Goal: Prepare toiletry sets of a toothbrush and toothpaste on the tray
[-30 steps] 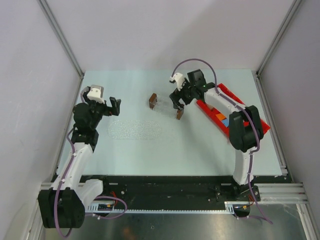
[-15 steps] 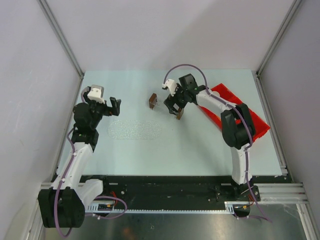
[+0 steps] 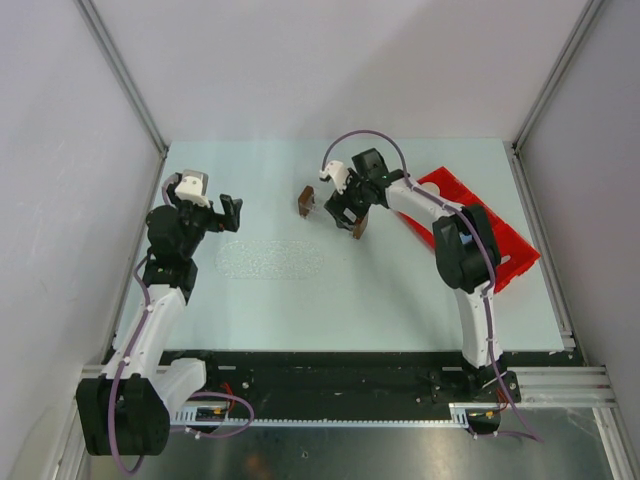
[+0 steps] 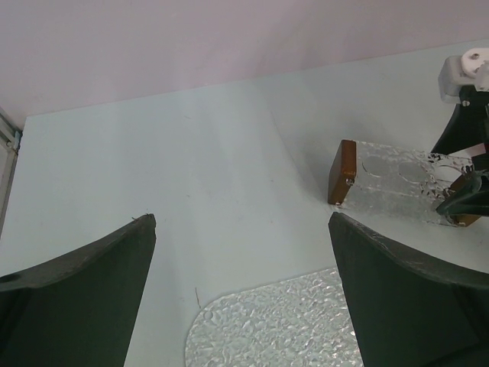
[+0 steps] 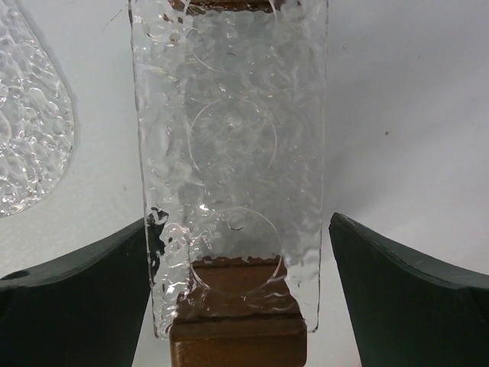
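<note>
The clear bumpy oval tray (image 3: 270, 258) lies left of centre; its far end shows in the left wrist view (image 4: 283, 325) and its edge in the right wrist view (image 5: 30, 138). My left gripper (image 3: 232, 213) is open and empty just beyond the tray's left end, with the tray between its fingers in its own view (image 4: 241, 290). My right gripper (image 3: 342, 213) is open over the clear rack with brown end blocks (image 3: 305, 201). Its fingers straddle the rack's near end (image 5: 229, 138) without touching it. No toothbrush or toothpaste shows; my right arm covers much of the bin.
The red divided bin (image 3: 475, 215) lies at the right, partly under my right arm. The rack (image 4: 397, 176) stands beyond the tray, with my right gripper (image 4: 466, 180) at its near end. Walls and frame posts close in the table.
My right arm has lowered its open gripper closer to the rack. The left arm has not moved.
</note>
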Motion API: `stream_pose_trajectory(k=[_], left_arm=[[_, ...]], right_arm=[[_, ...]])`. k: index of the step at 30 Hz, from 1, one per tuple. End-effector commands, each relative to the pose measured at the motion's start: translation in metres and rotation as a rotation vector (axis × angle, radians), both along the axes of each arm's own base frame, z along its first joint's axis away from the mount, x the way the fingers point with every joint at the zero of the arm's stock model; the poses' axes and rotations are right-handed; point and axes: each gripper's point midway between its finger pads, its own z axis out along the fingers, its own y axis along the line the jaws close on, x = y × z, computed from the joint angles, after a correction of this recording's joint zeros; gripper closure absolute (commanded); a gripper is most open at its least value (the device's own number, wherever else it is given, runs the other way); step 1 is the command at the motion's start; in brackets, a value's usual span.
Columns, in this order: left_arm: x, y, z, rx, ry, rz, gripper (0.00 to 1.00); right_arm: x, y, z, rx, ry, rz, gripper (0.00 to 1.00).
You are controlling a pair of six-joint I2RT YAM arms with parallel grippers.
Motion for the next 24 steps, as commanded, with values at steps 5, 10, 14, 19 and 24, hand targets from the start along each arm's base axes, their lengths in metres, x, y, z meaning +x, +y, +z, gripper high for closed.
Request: stream_pose_trajectory(k=[5,10,14,19,24], left_arm=[[-0.001,-0.003,0.007,0.046,-0.045,-0.034,0.0],[-0.001,-0.003,0.008,0.048,-0.049,-0.033,0.0],[0.0,-0.003,0.008,0.045,-0.048,-0.029,0.0],[0.001,0.0,0.01,0.031,-0.048,-0.008,0.0],[0.002,0.007,0.014,0.027,-0.053,0.032,0.0]], right_arm=[[0.004,0.008,0.002,-0.037,-0.026,0.026,0.2],[-0.002,0.01,0.008,-0.064,-0.031,0.044,0.39],[-0.004,0.01,0.016,-0.067,-0.045,0.052,0.49],[-0.01,0.017,0.038,-0.034,-0.066,0.079,0.57],[-0.02,0.029,0.056,-0.006,-0.066,0.136,0.62]])
